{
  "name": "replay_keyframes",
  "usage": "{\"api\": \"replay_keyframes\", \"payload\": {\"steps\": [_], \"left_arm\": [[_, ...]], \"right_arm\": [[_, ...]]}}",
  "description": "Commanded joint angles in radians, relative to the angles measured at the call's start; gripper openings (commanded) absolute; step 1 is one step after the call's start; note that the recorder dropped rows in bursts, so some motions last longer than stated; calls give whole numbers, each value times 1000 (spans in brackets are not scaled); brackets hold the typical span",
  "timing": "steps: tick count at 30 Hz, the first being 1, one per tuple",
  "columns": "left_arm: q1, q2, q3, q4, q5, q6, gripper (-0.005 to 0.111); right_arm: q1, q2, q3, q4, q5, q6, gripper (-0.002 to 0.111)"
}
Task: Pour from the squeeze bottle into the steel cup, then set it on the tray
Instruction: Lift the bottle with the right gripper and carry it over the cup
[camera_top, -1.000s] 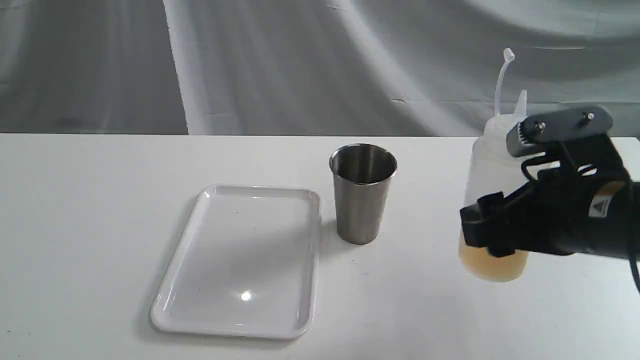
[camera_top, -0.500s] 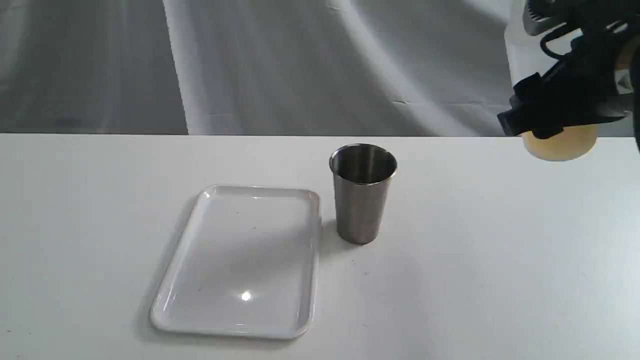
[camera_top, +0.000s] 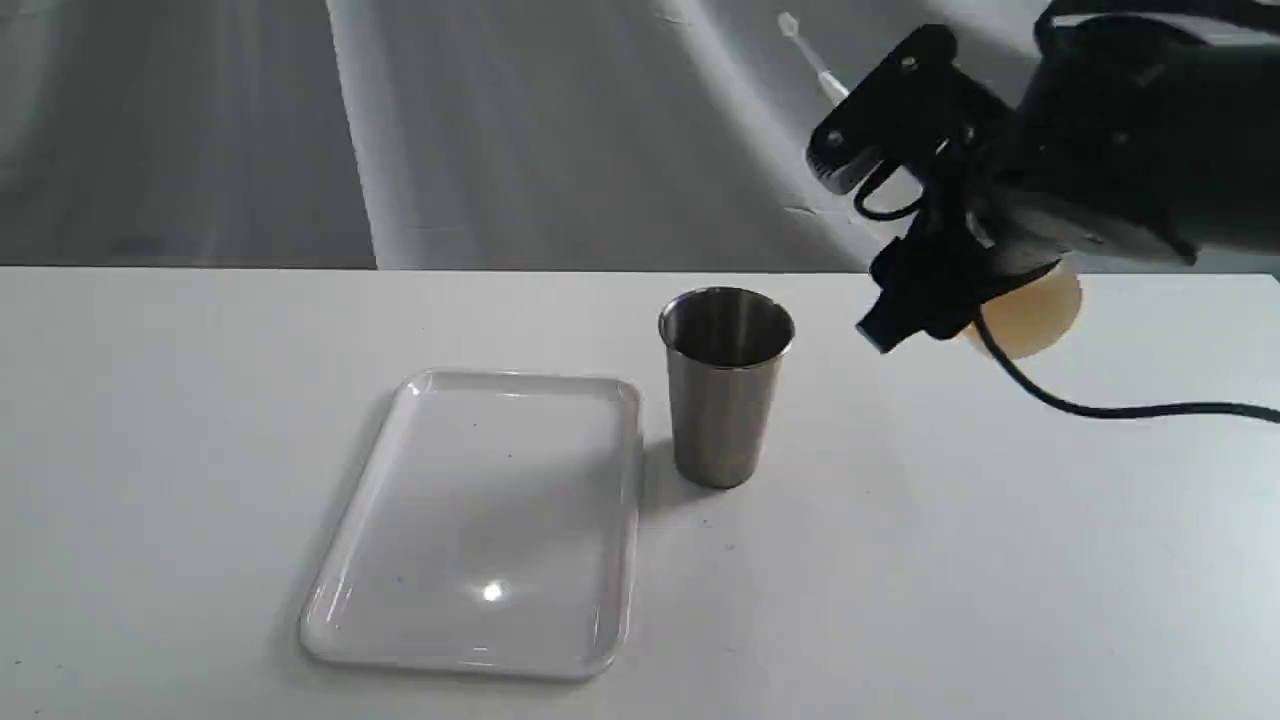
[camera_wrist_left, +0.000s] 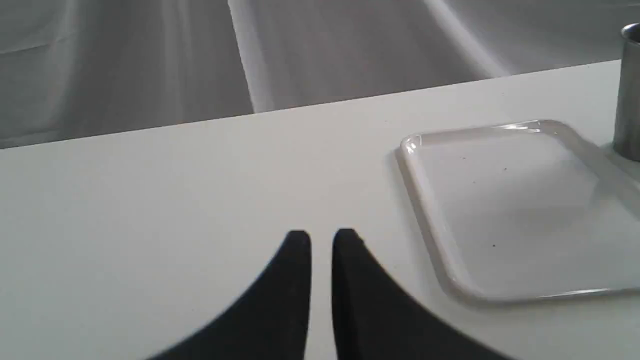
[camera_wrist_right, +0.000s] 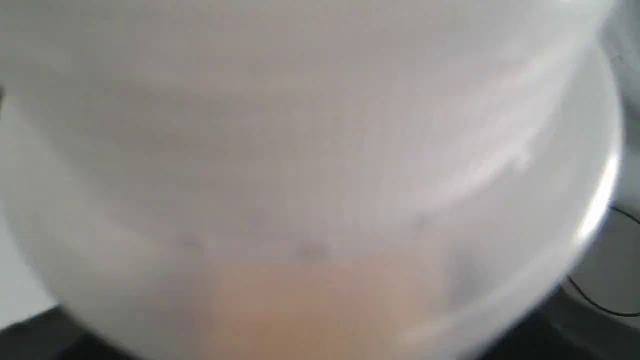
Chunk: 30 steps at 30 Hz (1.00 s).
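The squeeze bottle (camera_top: 1035, 310) hangs in the air, right of the steel cup (camera_top: 725, 400) and above its rim level. My right gripper (camera_top: 905, 225) is shut on it. The bottle leans with its top toward the upper left, and its thin cap strand (camera_top: 805, 45) sticks out past the gripper. Only its amber-filled base shows clearly. Up close, the bottle (camera_wrist_right: 320, 175) fills the right wrist view, blurred. The cup stands upright beside the right edge of the white tray (camera_top: 470, 500). My left gripper (camera_wrist_left: 321, 237) hovers over bare table, shut and holding nothing, with the tray (camera_wrist_left: 515, 210) and cup (camera_wrist_left: 630, 90) off to one side.
A white table (camera_top: 1000, 560) carries everything, with grey draped cloth (camera_top: 550, 130) behind its far edge. A black cable (camera_top: 1100, 408) trails from the right arm over the table's right side.
The right gripper lifted the bottle off the table, then carried it left toward the cup and tipped its top leftward. Cup and tray have not moved.
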Motion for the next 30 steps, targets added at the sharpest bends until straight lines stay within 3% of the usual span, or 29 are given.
{"api": "replay_keyframes", "payload": {"steps": [1, 12, 30], "left_arm": [[-3, -5, 4, 1, -7, -2, 8], [-3, -5, 4, 1, -7, -2, 8], [-3, -5, 4, 1, -7, -2, 8]], "right_arm": [[20, 10, -15, -79, 12, 3, 52], [23, 22, -16, -108, -41, -2, 52], [35, 107, -16, -272, 117, -73, 52]]}}
